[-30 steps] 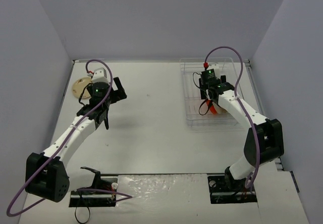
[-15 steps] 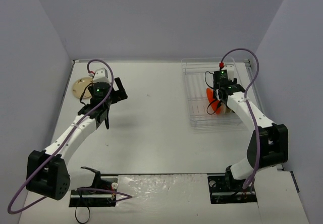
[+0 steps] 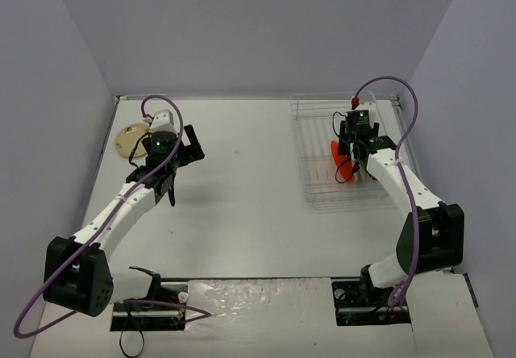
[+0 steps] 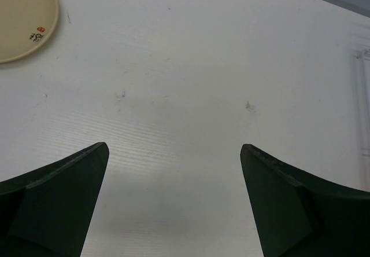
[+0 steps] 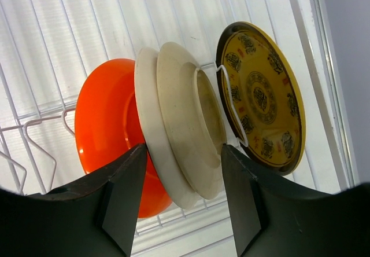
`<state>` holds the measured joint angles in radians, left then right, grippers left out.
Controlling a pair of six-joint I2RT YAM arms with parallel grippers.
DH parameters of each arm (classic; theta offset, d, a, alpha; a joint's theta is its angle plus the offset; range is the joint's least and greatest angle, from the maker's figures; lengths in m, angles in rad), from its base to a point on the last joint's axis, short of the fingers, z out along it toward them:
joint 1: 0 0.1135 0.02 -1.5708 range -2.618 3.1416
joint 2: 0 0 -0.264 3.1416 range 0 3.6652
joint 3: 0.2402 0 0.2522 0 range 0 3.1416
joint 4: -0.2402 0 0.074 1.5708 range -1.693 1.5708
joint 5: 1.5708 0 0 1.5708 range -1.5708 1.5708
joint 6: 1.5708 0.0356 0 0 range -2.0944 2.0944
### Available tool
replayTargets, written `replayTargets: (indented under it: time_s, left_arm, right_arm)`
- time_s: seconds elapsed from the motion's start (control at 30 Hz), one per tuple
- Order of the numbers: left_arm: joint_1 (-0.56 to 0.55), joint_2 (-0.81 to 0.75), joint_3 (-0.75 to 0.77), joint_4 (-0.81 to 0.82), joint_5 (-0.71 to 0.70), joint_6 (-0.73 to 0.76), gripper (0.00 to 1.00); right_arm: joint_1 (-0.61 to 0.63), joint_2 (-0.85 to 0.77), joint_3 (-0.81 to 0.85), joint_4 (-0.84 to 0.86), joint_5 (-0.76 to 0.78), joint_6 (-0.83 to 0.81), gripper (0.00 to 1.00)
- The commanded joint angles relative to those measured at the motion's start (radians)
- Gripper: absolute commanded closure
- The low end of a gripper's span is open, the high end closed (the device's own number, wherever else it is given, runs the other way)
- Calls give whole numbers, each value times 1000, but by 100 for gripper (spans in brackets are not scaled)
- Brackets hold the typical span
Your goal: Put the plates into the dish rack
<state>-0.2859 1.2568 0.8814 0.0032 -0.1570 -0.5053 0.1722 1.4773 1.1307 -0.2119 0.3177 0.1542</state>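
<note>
Since a second ago, the right gripper has swung toward the right side of the rack. The orange plate is now showing on edge beside it, and the left arm has barely shifted. From above, I'm seeing the left gripper hanging wide open over the table. One cream plate is lying flat just beyond it, near the far left corner.

Through the left wrist camera I'm looking between spread jaws at bare tabletop. The cream plate is sitting at the top left, well apart from them.

In the right wrist view, the orange plate, two pale plates and a yellow plate with a dark pattern are standing upright in a row among the rack's wires. The right gripper is straddling the pale pair's near edge, jaws partway apart. I cannot tell whether it is squeezing them.
</note>
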Motion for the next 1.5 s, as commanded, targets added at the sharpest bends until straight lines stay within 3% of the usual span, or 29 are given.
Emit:
replayTargets:
  time_s: [0.0, 0.3, 0.8, 1.1, 1.2, 1.33, 1.47]
  left_arm:
    - [8, -8, 64, 47, 4, 7, 3]
    - [8, -12, 64, 43, 5, 8, 3]
    - [10, -17, 64, 37, -7, 10, 3]
    - [16, -13, 68, 29, -18, 4, 3]
    - [16, -11, 69, 27, -18, 4, 3]
    - [18, -11, 69, 24, -28, 3, 3]
    - [35, -10, 76, 0, -50, -22, 3]
  right_arm:
    - [26, -38, -2, 51, -23, -39, 46]
    - [170, -29, 16, 53, 0, -129, 38]
    - [190, 81, 61, -1, 93, -128, 28]
    - [190, 40, 52, 11, 109, -118, 24]
    - [161, 1, 47, 37, 58, -99, 22]
    - [32, -95, 38, 97, -9, -39, 21]
    - [-35, -144, 44, 118, 16, -12, 21]
